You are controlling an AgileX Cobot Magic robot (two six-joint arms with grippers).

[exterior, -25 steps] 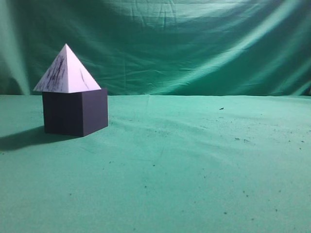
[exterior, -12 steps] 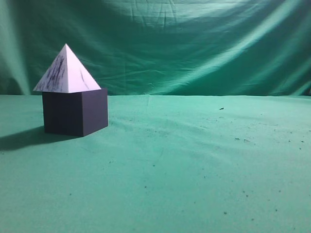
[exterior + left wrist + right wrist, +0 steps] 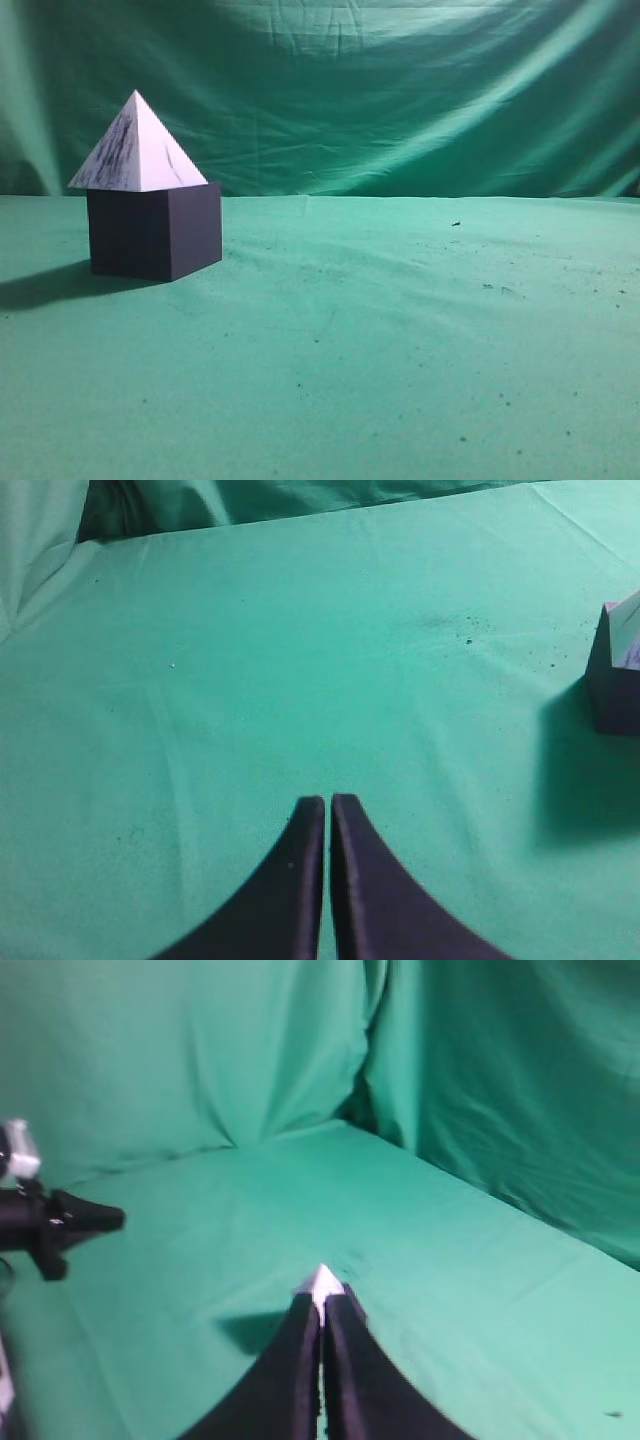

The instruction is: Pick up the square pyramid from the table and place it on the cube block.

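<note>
The white square pyramid, streaked with dark scuffs, sits upright on top of the dark cube block at the left of the green table. No gripper shows in the exterior view. In the left wrist view my left gripper is shut and empty above bare cloth, with the cube and a corner of the pyramid at the right edge. In the right wrist view my right gripper is shut and empty. The pyramid's tip peeks out beyond its fingertips, which hide the cube.
A wrinkled green backdrop hangs behind the table. Small dark crumbs dot the cloth. The left arm shows at the left edge of the right wrist view. The cube casts a shadow to its left.
</note>
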